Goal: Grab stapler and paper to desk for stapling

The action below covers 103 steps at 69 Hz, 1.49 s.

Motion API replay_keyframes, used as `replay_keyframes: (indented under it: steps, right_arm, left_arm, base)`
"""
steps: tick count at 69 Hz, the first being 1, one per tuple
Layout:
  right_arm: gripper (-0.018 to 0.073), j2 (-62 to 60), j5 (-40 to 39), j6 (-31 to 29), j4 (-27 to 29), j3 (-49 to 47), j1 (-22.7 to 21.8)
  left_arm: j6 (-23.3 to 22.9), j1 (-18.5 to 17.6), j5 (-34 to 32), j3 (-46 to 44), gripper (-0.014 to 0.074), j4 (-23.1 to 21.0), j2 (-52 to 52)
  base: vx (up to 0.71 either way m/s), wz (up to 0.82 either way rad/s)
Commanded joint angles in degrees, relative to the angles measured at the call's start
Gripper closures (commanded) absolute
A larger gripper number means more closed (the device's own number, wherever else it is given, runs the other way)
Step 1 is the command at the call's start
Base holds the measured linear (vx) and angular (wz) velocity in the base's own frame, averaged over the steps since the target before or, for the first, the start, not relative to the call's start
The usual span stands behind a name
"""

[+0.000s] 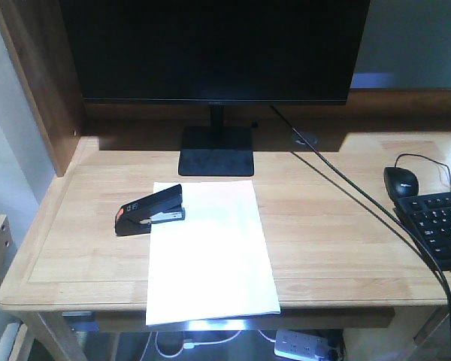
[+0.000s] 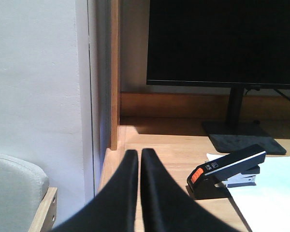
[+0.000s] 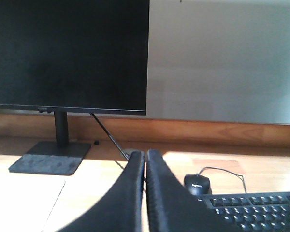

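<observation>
A black stapler [image 1: 150, 210] with an orange-red end lies on the wooden desk [image 1: 83, 248], its mouth over the upper left corner of the white paper [image 1: 210, 256]. The paper's near edge hangs over the desk's front rim. In the left wrist view the stapler [image 2: 227, 170] sits ahead and to the right of my left gripper [image 2: 138, 153], which is shut with nothing held. My right gripper [image 3: 145, 153] is also shut and empty, hovering left of the mouse. Neither gripper shows in the front view.
A black monitor [image 1: 214, 49] on a stand [image 1: 216, 150] fills the back of the desk. A black mouse [image 1: 401, 181] and keyboard [image 1: 440, 226] lie at the right, with cables [image 1: 361, 192] crossing the desk. A wooden side panel [image 2: 115, 72] rises at the left.
</observation>
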Motion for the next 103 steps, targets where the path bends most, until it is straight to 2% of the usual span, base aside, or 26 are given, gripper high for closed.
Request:
replay_keyframes:
  steps: [1,14,31,49,62,103]
  right_arm:
    - [0.0569,-0.5,-8.8,0.0,-0.3,1.2,-0.4]
    - [0.0569,-0.6,-13.4,2.0,-1.9,4.8,-0.4]
    - [0.0569,-0.6,-12.8,5.9,-4.4,6.1,-0.4]
    - [0.0569,-0.6,-12.8,5.8,-4.8,6.1,-0.4]
    - [0.0569,-0.6,-12.8,3.7,-4.7,6.1,-0.4]
    - [0.0569,-0.6,-12.8,3.8,-4.5,6.1,-0.4]
  left_arm:
    - [0.0,0.2,-4.3,0.7,0.0603,-0.3,-0.9]
    - [0.0,0.2,-4.3,0.7,0.0603,-0.3,-0.9]
    - [0.0,0.2,-4.3,0.7,0.0603,-0.3,-0.9]
    - [0.0,0.2,-4.3,0.7,0.0603,-0.3,-0.9]
    - [0.0,0.2,-4.3,0.7,0.0603,-0.3,-0.9]
    - [0.0,0.2,-4.3,0.7,0.0603,-0.3,-0.9]
  base:
    - [0.0,0.0]
    - [0.0,0.0]
    - [0.0,0.0]
    - [0.0,0.0]
    - [0.0,0.0]
    - [0.0,0.0]
